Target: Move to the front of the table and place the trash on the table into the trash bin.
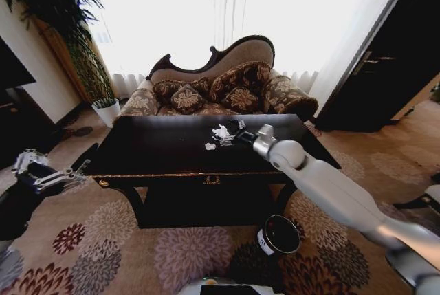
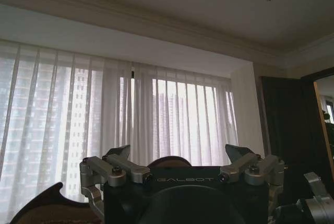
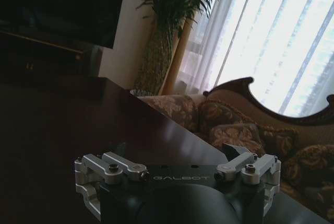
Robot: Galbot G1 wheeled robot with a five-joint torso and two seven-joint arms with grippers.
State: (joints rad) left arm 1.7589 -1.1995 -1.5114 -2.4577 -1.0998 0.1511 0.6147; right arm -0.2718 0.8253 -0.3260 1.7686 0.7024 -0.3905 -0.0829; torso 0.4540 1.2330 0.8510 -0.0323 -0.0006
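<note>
White and crumpled, so probably very light and soft: a fair guess about the trash (image 1: 221, 132), lying in a little heap past the middle of the table (image 1: 151, 150), toward the sofa (image 1: 227, 82) side. Looks easy to squash and not likely to break. Best to pinch a paper ball round its fat middle, from above, and not too hard. May slide on the shiny black top, so better to close slowly. Hard to pick out any dark bit among the white lumps; too small to be sure. Just beside the heap, on its right: the right gripper (image 1: 234, 137), reaching over the table top, fingers (image 3: 121, 150) spread wide apart with nothing between them. Down low off the left end of the table: the left gripper (image 1: 48, 179), also spread apart and empty, pointing up at the curtains (image 2: 156, 114). On the carpet (image 1: 103, 254) in front of the table, under the right arm (image 1: 330, 192): the trash bin (image 1: 278, 234), mouth up. Plenty of bare table top around the heap. Need to mind the front edge of the table and the bin rim on the way over.
</note>
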